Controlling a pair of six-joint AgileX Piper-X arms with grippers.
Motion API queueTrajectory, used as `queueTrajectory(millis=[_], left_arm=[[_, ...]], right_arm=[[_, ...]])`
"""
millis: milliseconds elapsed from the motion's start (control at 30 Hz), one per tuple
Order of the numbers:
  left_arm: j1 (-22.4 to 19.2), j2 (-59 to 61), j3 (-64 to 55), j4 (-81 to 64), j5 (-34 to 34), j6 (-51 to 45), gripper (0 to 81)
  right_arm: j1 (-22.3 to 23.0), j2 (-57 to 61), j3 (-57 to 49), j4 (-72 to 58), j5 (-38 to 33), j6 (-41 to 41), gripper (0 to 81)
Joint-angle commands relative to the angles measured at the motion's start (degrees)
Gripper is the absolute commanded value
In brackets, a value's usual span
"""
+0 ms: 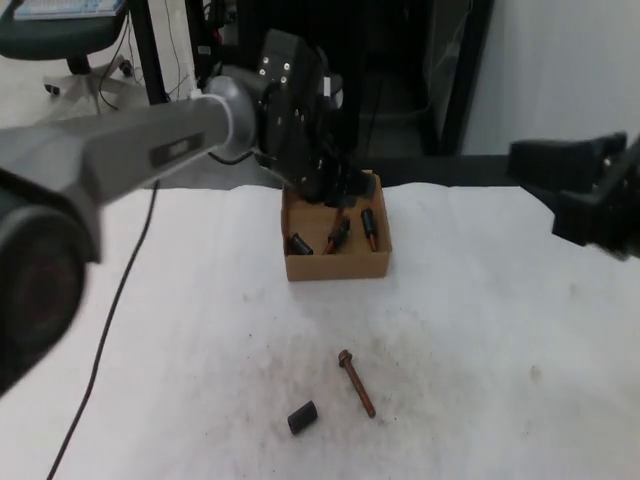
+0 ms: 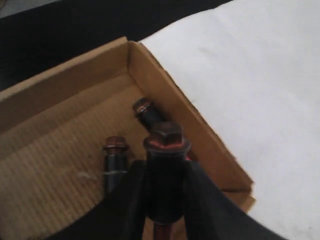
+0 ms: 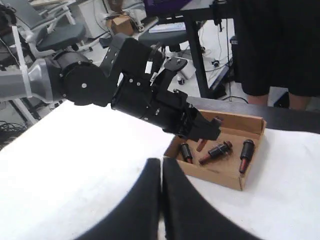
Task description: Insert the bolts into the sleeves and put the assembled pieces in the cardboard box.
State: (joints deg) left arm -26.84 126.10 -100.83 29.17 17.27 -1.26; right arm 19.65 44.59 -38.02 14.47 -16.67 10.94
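White cloth covers the bench (image 1: 480, 330), smudged with dark marks toward the near edge. Office chairs (image 3: 60, 35) and dark table legs stand on the floor behind it.

Left arm (image 1: 130, 150): long grey link running in from the near left, black wrist over the far middle of the bench. Right arm (image 1: 590, 190): black, at the right edge above the cloth, well apart from everything else.

Cardboard box (image 1: 335, 267): open-topped, shallow, at the far middle of the bench, directly under the left wrist.

Left gripper (image 2: 165, 200): fingers narrowed onto an assembled piece (image 2: 165, 150), a dark sleeve with the rusty hex head of its bolt showing above the fingers. It hangs over the box interior, near a corner. From the right wrist view the bolt's reddish shank points down into the box.

Right gripper (image 3: 161, 195): the two fingers pressed together, nothing between them, raised over bare cloth off to the right of the box.

Three finished pieces (image 3: 215, 151) lie on the box floor, apart from one another.

Loose bolt (image 1: 357, 383): rusty, flat on the cloth near the front edge, head toward the box. Loose sleeve (image 1: 302, 417): short, black, on its side just beside the bolt, not touching it.
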Motion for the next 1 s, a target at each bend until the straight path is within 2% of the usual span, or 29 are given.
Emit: queueTrajectory(millis=[0, 167, 200, 233, 400, 467, 633, 700, 767, 800, 867, 967], left_arm=[[0.9, 3.0, -5.2, 3.5, -0.7, 0.0, 0.3], [2.2, 4.1, -5.9, 3.1, -0.7, 1.3, 0.4], [2.5, 4.1, -5.9, 3.1, -0.5, 1.6, 2.5], [2.8, 4.1, -5.9, 3.1, 0.0, 2.3, 5.2], [4.1, 3.7, -6.0, 3.2, 5.1, -0.1, 31.2], [4.4, 3.4, -6.0, 3.2, 5.1, -3.2, 33.9], [5.0, 1.8, -6.0, 4.9, 6.3, -6.7, 30.9], [5.2, 0.3, -6.0, 8.2, 5.8, -6.7, 21.6], [5.2, -1.9, -6.0, 13.8, 5.5, -4.8, 4.3], [5.2, -2.9, -6.0, 17.8, 5.5, -2.5, 0.1], [4.8, -5.5, -5.9, 25.8, 3.6, 4.7, 0.3], [3.2, -9.6, -2.6, 36.2, -3.6, 12.0, 0.3]], right_arm=[[-1.0, -0.7, -0.6, 2.1, 0.0, 0.2, 0.8], [-0.9, -0.7, -0.6, 3.3, -0.3, 0.2, 0.8], [-0.9, -0.7, -0.6, 3.3, -0.4, 0.2, 0.8], [-0.9, -0.7, -0.6, 3.3, -0.4, 0.2, 0.8], [-0.9, -0.7, -0.6, 3.3, -0.4, 0.2, 0.8], [-0.9, -0.7, -0.6, 3.3, -0.4, 0.2, 0.8], [-0.9, -0.6, -0.6, 3.7, -0.6, 0.2, 0.8], [-0.9, -0.1, -0.6, 4.9, -2.2, 0.2, 0.8], [-0.9, 1.0, -0.6, 7.6, -4.0, 0.2, 0.8], [-0.9, 1.9, -0.6, 9.6, -4.7, 0.2, 0.8], [-0.9, 4.1, -0.6, 12.9, -5.2, 0.2, 0.8], [-0.9, 8.9, -0.6, 13.7, -6.6, -0.1, 0.8]])
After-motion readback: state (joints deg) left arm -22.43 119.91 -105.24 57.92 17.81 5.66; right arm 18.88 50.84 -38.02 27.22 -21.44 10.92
